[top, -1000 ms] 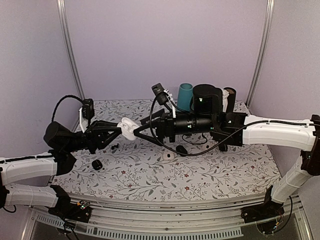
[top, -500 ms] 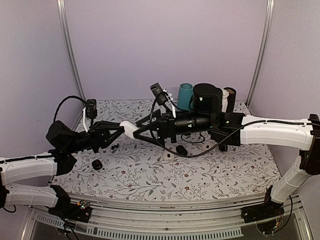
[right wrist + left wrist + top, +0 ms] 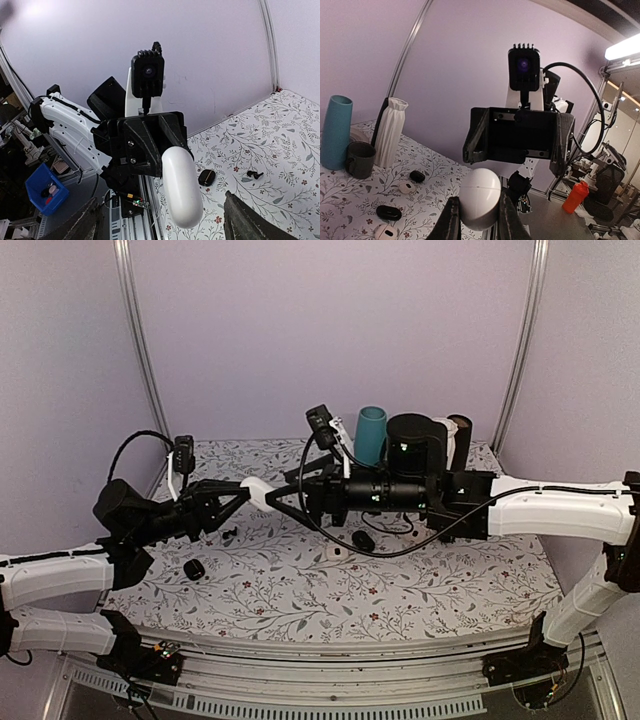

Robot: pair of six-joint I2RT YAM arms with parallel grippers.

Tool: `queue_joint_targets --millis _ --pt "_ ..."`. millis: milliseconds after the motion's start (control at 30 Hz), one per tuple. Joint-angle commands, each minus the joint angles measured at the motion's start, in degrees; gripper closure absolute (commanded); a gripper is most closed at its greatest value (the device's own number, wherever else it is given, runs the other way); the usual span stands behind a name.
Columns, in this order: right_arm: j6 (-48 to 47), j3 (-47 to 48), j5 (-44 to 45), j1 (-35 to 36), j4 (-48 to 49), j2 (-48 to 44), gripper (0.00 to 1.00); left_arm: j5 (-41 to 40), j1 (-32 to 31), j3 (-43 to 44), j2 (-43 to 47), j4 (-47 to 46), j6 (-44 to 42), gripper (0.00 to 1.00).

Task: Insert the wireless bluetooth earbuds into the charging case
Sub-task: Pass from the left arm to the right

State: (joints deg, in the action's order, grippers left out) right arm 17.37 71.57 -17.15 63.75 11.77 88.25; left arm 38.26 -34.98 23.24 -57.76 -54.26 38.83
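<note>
Now, with the left end effector (image 3: 479, 222) clamped on the white case (image 3: 480, 195) in mid-air and the earbuds (image 3: 254, 174) lying toward the counter's (image 3: 450, 590) left edge, the wide right end effector (image 3: 165, 222) should straddle the case's free end squarely before closing gently.

Top external: high, behind arm bases, looks down and forward over floral-patterned white tablecloth (image 3: 300, 590); far, whole workspace.
Left wrist: close, faces black box-shaped camera on right arm's wrist (image 3: 524, 67) head-on.
Right wrist: close, faces black box-shaped camera on left arm's wrist (image 3: 147, 75).
All three share glossy white oval plastic case (image 3: 256, 491), midair, centre.
</note>
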Motion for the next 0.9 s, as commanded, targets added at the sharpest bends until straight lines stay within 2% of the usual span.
queue_joint_targets --millis 0,300,567,867 --pt "0.97 0.72 1.13 0.32 -0.92 1.83 0.20 -0.40 -0.44 1.55 0.19 -0.83 0.90 1.00" --pt "9.64 -1.87 -6.80 -1.57 9.33 4.09 0.40 -0.21 -0.44 -0.27 -2.38 -10.48 6.83 1.00" --pt "14.74 -2.88 -10.63 -2.27 15.83 6.61 0.58 -0.74 -0.44 -0.33 -3.16 -10.91 7.34 1.00" --pt "15.68 -2.83 -8.74 -2.27 18.22 7.08 0.66 -1.02 -0.44 -0.69 -3.82 -10.36 7.69 1.00"
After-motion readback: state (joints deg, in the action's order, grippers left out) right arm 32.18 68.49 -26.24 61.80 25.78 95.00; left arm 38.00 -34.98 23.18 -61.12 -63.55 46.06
